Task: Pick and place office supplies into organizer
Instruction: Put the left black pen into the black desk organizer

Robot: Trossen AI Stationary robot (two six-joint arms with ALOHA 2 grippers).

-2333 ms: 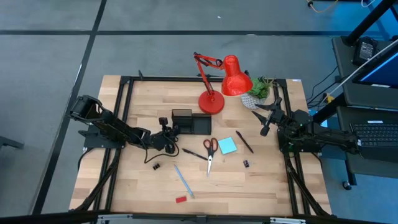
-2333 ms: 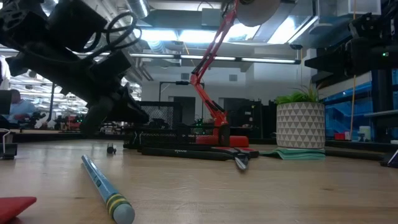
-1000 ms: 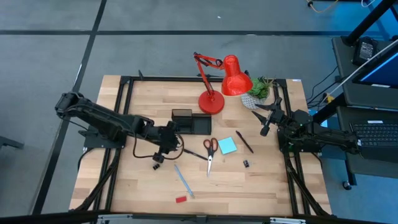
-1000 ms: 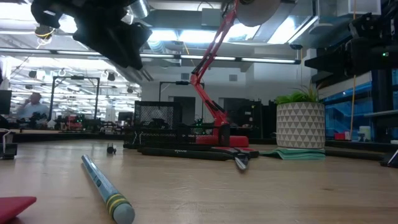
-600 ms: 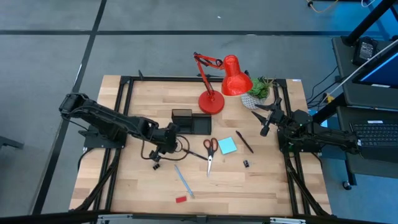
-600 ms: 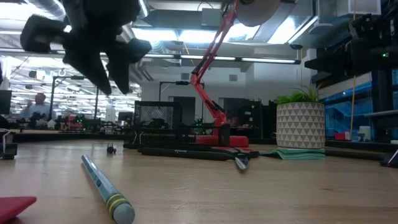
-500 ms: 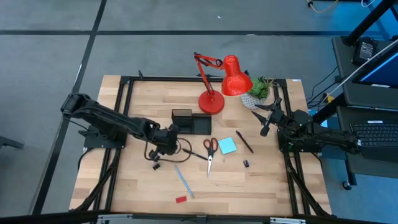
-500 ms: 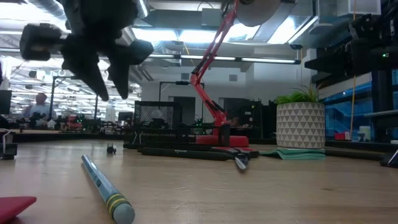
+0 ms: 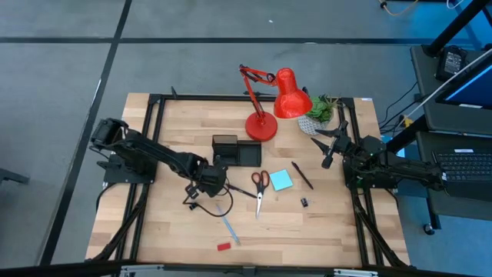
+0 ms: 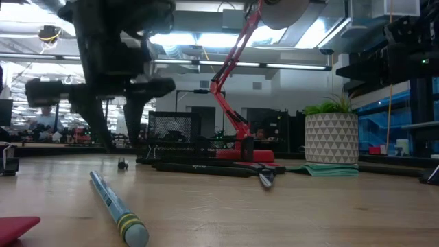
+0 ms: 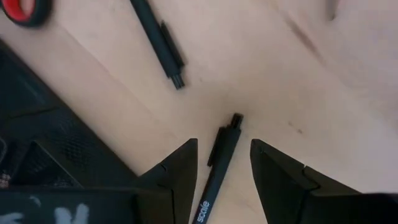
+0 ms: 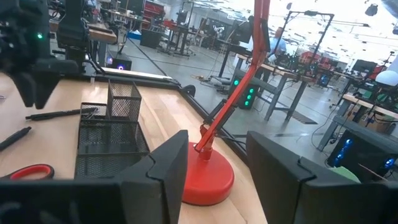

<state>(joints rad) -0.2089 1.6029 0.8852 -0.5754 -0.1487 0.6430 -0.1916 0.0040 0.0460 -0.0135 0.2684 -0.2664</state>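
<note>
My left gripper [image 9: 202,187] points straight down close to the table, just near of the black mesh organizer [image 9: 234,151]. It is open. Its fingers [image 11: 180,168] stand on either side of a thin black pen [image 11: 216,167] that lies on the wood, without touching it. A second black pen [image 11: 158,40] and the red-handled scissors [image 9: 259,185] lie toward the right. The cyan sticky-note pad [image 9: 280,180], a third black pen [image 9: 302,175], a light-blue pen [image 9: 227,223], a red block [image 9: 224,247] and a small black clip [image 9: 304,201] lie loose. My right gripper [image 9: 329,158] waits open at the right edge.
A red desk lamp [image 9: 265,115] stands behind the organizer, with a potted plant [image 9: 323,111] to its right. A black frame rail [image 9: 154,131] runs along the table's left side. Bare wood lies near of the light-blue pen.
My left gripper has moved a little lower over the table, tipping from a slant until its fingers point straight down. It now straddles the black pen near the organizer. Nothing on the table has moved.
</note>
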